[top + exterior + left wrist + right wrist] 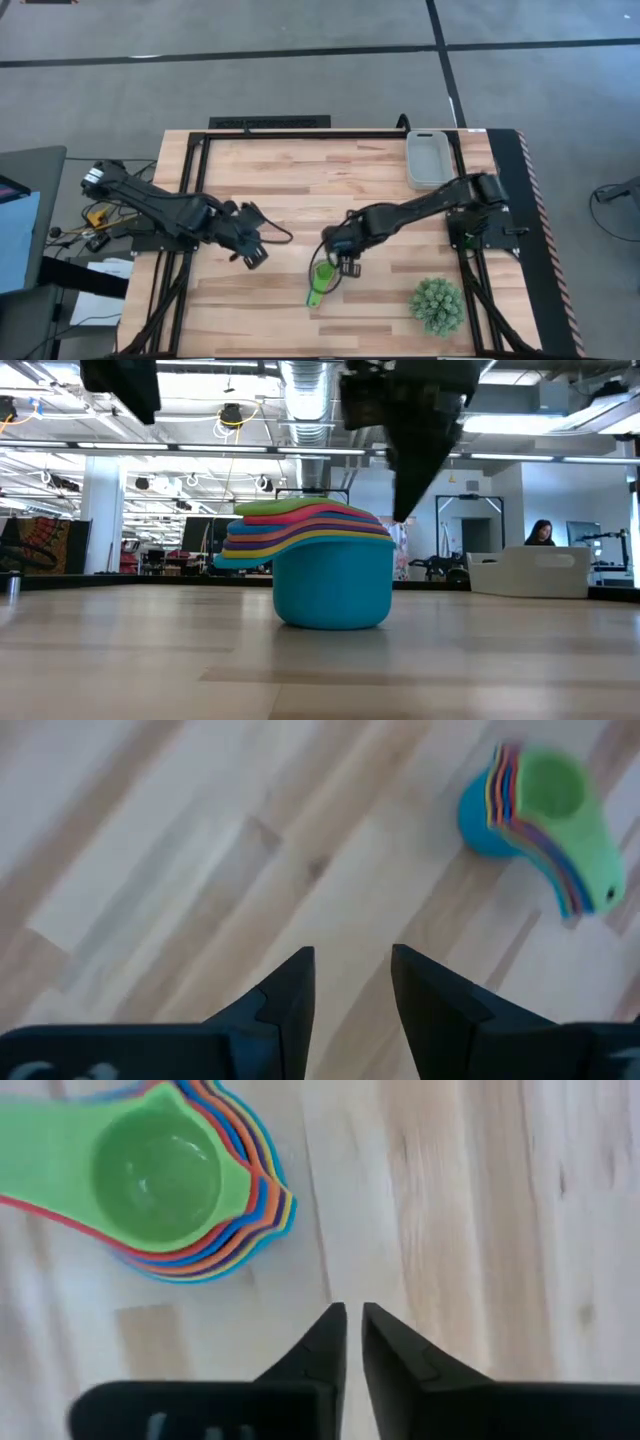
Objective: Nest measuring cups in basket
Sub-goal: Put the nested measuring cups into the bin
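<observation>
1. We find the measuring cups (319,281) nested in one stack on the table (300,170), well apart from the basket (429,158).
2. Right gripper (345,262) hangs just beside the stack, fingers slightly parted, holding nothing.
3. Left gripper (252,250) waits part-open, empty.

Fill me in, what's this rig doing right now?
The measuring cups sit nested in one stack on the table, green on top and light blue at the bottom, near the front edge. The right gripper hangs just above and beside the stack, fingers nearly together and holding nothing. The left gripper waits to the stack's left, part open and empty. The basket stands empty at the far right corner, so the stack is not in it yet.
</observation>
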